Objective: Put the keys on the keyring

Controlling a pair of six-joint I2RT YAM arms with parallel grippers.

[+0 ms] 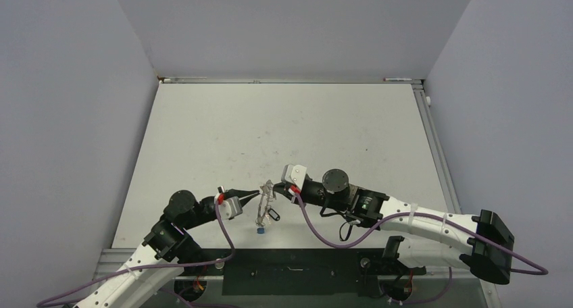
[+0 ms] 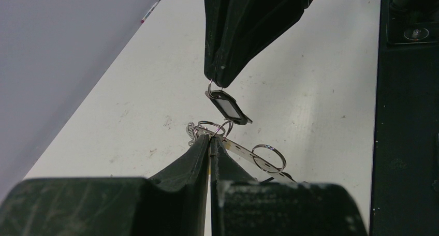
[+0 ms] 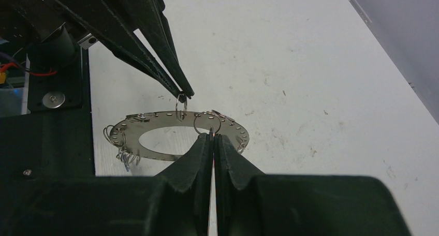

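The keyring (image 3: 127, 133), a flat silvery ring with small wire loops on its rim, hangs in the air between both grippers. My left gripper (image 2: 209, 137) is shut on a wire loop at its rim; in the right wrist view the left gripper (image 3: 186, 94) reaches in from above. My right gripper (image 3: 213, 135) is shut on a small wire loop (image 3: 207, 123) at the ring's near edge. From that loop hangs a black tag (image 2: 228, 107), just beside the keyring (image 2: 243, 150). A blue tag (image 1: 260, 232) dangles below the keyring (image 1: 266, 201). No key blade shows clearly.
The white table (image 1: 284, 125) stretches away behind the grippers, closed in by grey walls. A black mounting plate (image 1: 290, 274) runs along the near edge between the arm bases. A metal rail (image 1: 434, 142) lines the table's right side.
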